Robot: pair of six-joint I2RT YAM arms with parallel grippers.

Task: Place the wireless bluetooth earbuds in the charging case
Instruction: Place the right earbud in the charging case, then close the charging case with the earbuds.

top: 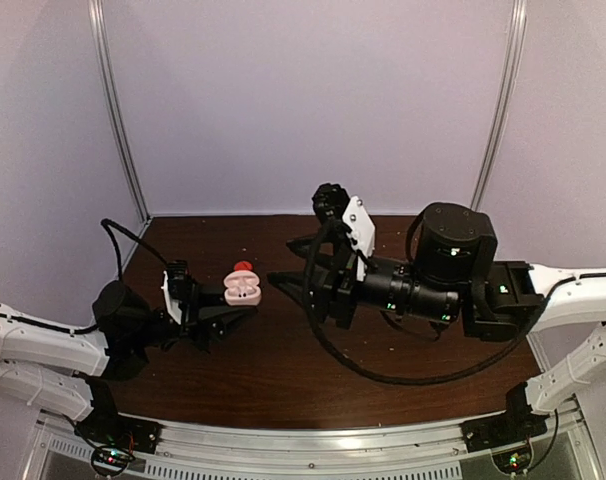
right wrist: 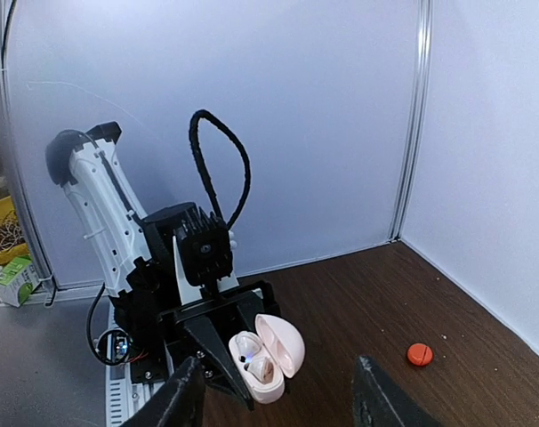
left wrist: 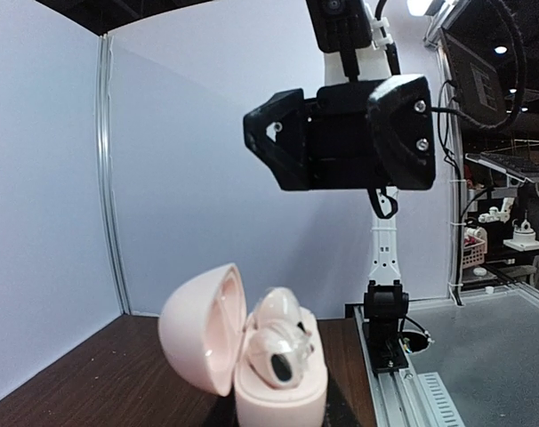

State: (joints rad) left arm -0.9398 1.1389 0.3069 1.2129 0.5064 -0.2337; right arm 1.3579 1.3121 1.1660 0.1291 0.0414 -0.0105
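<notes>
The dark brown wooden bench [top: 268, 385] lies under both arms. The left gripper [top: 233, 303] is clamped on the lower shell of the pale pink rounded plastic charging case [left wrist: 278, 391], whose lid stands hinged open. The right gripper [right wrist: 278, 405] faces the case, its jaws partly apart and empty. The pale glossy wireless earbuds [left wrist: 280, 354] sit in the case's wells; whether they are fully seated I cannot tell. They look light, hard, slick and tiny, so a gentle pinch across the bulb seems best. A small red-orange round piece [right wrist: 419, 354] lies on the bench, well apart.
</notes>
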